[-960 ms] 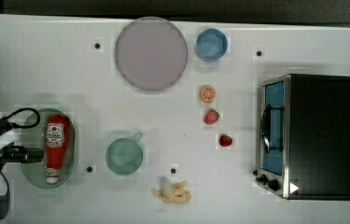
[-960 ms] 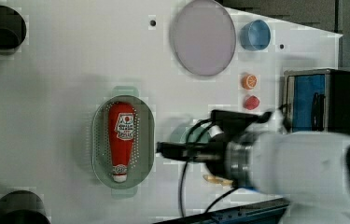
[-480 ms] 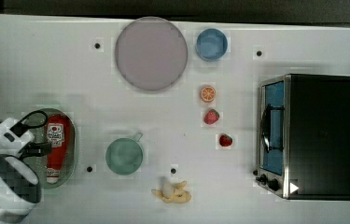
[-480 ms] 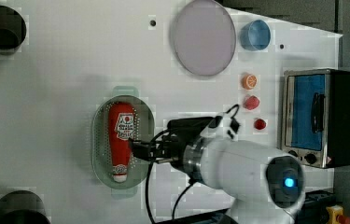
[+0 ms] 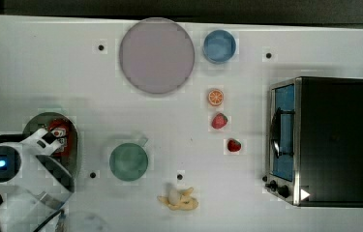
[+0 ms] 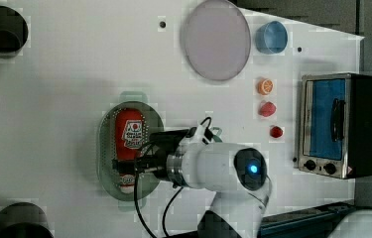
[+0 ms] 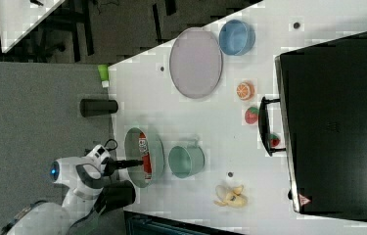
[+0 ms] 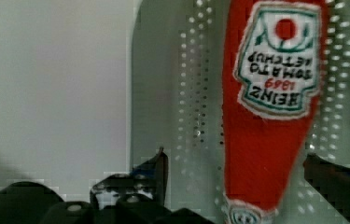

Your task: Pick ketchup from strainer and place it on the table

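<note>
The ketchup [image 6: 130, 131] is a red bottle with a white-and-red label. It lies flat in the pale perforated strainer [image 6: 105, 148] on the white table [image 5: 48, 72]. My gripper [image 6: 142, 157] hangs over the strainer's cap end, and the arm covers the bottle's lower part in the left view. In the wrist view the gripper [image 8: 245, 172] is open. One dark finger [image 8: 156, 170] stands on either side of the ketchup [image 8: 266, 116] near its narrow neck, apart from it. From the top view, the ketchup [image 5: 64, 137] peeks out beside the white wrist in the strainer [image 5: 32, 124].
A green cup [image 5: 128, 162] stands just to the top view's right of the strainer. Farther off are a lilac plate [image 5: 156, 54], a blue bowl [image 5: 219, 46], an orange slice [image 5: 215, 97], two strawberries [image 5: 219, 121], a banana [image 5: 178, 199] and a toaster oven [image 5: 322, 140].
The arm has come down from high above the strainer, bringing the gripper above the ketchup's cap end. The fingers stayed open and the bottle has not moved.
</note>
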You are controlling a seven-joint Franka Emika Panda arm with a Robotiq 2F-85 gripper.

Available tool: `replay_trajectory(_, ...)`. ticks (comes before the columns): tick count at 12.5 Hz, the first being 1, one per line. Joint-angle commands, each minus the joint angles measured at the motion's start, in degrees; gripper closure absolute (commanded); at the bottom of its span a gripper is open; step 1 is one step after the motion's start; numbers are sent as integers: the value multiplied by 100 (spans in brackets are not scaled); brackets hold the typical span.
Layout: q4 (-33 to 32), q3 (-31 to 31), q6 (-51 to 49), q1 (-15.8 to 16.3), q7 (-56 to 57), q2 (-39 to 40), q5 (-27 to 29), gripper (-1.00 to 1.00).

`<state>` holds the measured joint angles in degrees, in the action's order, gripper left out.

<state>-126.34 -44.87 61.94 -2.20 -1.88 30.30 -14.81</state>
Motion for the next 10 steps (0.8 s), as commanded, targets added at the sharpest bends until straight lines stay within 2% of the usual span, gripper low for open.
replay_trajectory(1,97,165,279,60,-380,147,-59,-100)
replay_trajectory(8,403,888,372,695,-380,714,-66,-100)
replay_trajectory(9,408,982,377,787,-380,716,-66,-92)
replay_trajectory(10,435,1013,378,836,-380,710,-66,-68)
